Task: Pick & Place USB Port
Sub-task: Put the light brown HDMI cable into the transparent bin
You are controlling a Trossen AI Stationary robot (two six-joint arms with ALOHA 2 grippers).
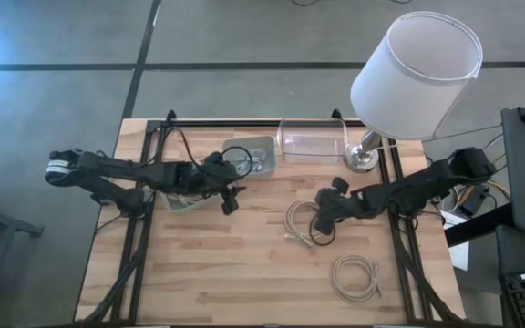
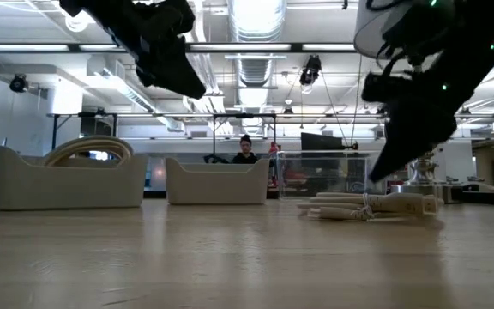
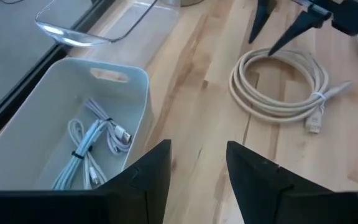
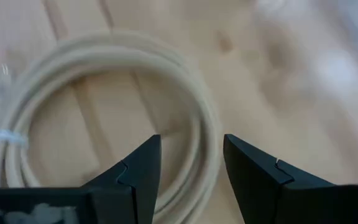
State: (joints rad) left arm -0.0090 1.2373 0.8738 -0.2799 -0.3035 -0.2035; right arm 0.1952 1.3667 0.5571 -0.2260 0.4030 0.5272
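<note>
Right gripper (image 4: 188, 168) part open, hovering right over coiled cable (image 4: 104, 118) on table (image 1: 244, 273), rim of coil between fingers, nothing pinched yet. Same coil mid-table, just beside gripper in high view. Second coil (image 1: 355, 277) lying nearer front edge, well apart. Left gripper (image 3: 197, 174) also part open, empty, hanging beside white bin (image 3: 61, 118) holding bundled USB cable (image 3: 95, 146). Clear tray (image 1: 313, 141) and lamp (image 1: 415, 64) at back.

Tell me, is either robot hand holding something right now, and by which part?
Nothing is held. The right hand hovers open over the coiled cable, fingers either side of its loop. The left hand is open and empty beside the bin.
</note>
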